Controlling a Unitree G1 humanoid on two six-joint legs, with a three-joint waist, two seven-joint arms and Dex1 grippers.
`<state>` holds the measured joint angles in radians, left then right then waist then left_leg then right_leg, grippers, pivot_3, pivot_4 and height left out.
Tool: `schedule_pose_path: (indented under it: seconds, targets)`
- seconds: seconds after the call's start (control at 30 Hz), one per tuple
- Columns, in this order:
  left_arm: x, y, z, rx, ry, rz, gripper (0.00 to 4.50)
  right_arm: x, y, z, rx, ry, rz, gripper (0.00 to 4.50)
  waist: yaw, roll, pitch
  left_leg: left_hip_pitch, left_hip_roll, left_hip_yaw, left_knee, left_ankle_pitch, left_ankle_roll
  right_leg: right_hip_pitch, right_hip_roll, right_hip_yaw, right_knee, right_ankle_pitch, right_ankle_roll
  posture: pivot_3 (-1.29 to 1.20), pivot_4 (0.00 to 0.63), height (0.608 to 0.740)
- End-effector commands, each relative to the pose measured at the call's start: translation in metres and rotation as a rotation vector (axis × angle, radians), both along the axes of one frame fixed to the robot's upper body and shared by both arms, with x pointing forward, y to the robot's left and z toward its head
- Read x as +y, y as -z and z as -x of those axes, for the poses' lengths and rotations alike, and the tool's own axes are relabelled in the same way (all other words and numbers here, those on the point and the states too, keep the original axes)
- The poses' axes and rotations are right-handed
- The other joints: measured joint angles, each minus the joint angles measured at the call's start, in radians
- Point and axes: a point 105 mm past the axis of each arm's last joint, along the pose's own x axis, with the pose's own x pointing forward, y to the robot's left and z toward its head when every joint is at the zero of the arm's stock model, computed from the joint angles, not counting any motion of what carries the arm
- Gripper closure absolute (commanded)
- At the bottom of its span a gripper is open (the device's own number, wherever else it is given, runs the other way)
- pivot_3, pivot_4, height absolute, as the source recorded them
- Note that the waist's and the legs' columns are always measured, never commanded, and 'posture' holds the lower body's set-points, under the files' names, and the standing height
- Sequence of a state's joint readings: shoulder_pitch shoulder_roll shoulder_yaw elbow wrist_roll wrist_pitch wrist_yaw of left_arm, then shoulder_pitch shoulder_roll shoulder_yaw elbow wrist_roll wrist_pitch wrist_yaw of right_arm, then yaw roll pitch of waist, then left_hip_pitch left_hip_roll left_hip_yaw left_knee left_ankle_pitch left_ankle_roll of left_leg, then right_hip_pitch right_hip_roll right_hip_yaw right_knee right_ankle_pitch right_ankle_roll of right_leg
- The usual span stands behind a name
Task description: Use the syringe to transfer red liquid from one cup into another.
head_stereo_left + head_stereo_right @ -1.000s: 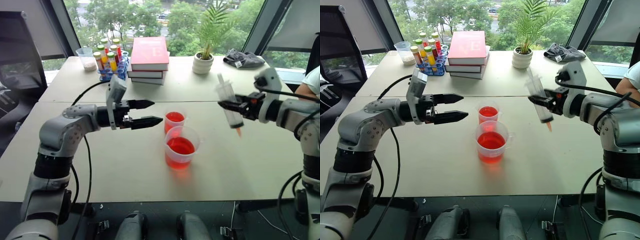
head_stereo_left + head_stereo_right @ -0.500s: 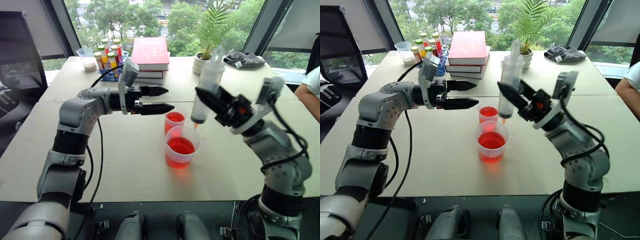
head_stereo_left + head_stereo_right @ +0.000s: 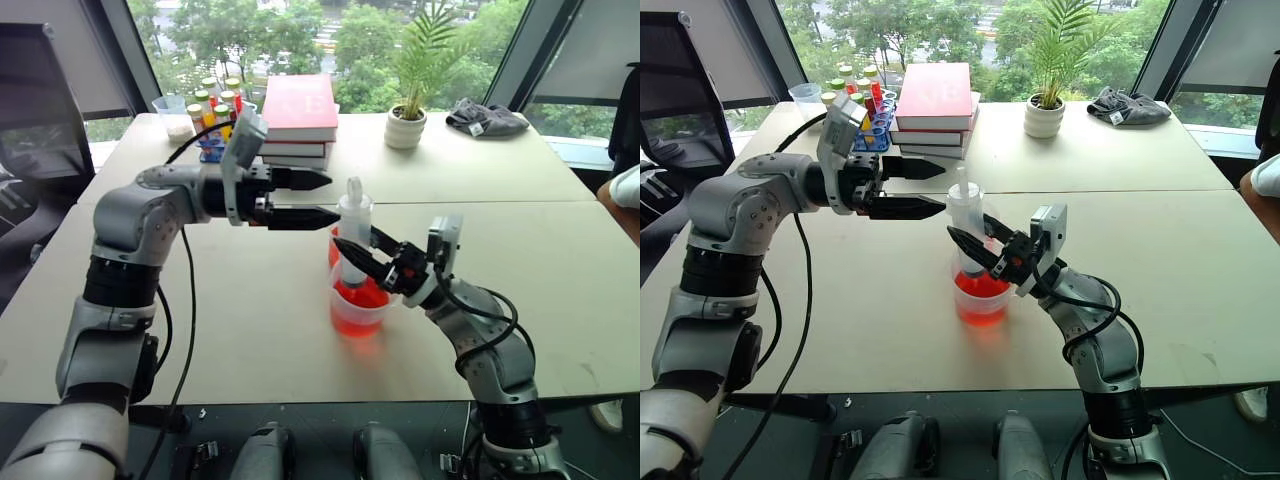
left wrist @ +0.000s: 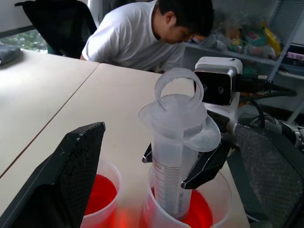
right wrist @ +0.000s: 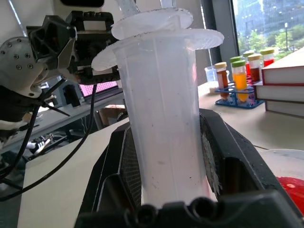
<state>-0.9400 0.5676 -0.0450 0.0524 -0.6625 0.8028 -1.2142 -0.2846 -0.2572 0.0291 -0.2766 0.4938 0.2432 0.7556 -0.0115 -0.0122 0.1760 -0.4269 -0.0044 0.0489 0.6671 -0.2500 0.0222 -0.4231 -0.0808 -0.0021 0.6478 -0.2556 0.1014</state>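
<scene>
Right gripper [image 3: 352,256], clamped on the syringe [image 3: 353,232], has swung in from the right and lowered its tip into the beaker [image 3: 359,300] of red liquid [image 3: 981,284]. Left gripper [image 3: 325,198] hovers open just left of the plunger. Ready to draw; smaller cup [image 4: 101,190] waits just beside.

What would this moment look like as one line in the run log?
right tool: shut on syringe | syringe: upright in beaker | left tool: open left of its top

Arms: silver-grey rounded shells, black joint bands, loose black cables alongside. White camera block on each wrist. Left gripper [image 3: 318,198] and right gripper [image 3: 352,249]: black tapered fingers, textured inner pads [image 4: 264,167].
</scene>
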Motion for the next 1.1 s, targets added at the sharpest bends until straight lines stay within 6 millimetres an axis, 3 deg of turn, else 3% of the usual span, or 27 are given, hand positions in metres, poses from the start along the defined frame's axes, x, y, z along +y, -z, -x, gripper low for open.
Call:
schedule_pose_path:
  seconds: [0.03,0.47,0.83,1.1]
  targets:
    - [-0.001,-0.011,0.010,-0.033,0.016,0.016,0.00,-0.003,-0.006,0.003,-0.051,-0.014,0.002,3.14,0.001,0.000,0.000,0.000,0.000,0.000,0.000,0.000,0.000,0.000,0.000,0.000,0.000,0.000,0.000,0.00,0.150,0.740]
    - [-0.015,-0.012,0.024,-0.022,0.117,0.019,0.00,-0.007,0.003,0.004,-0.009,0.014,0.008,3.14,0.000,0.000,0.000,0.001,0.000,0.000,0.001,0.000,0.000,0.001,0.000,0.000,0.000,0.000,0.000,0.00,0.150,0.740]
    - [-0.005,-0.020,0.029,-0.029,0.093,0.014,0.00,-0.012,0.001,0.000,0.008,0.066,-0.012,3.14,0.000,0.000,0.000,0.001,0.000,-0.001,0.000,0.000,0.000,0.001,0.000,0.000,0.001,0.000,0.000,0.00,0.150,0.740]
    - [-0.017,-0.018,0.036,0.003,0.151,0.033,0.00,-0.007,0.000,0.003,0.010,0.040,-0.001,3.14,0.000,0.000,0.000,0.001,0.000,-0.001,0.001,0.000,-0.001,0.002,0.000,0.000,0.001,0.000,0.000,0.00,0.150,0.740]
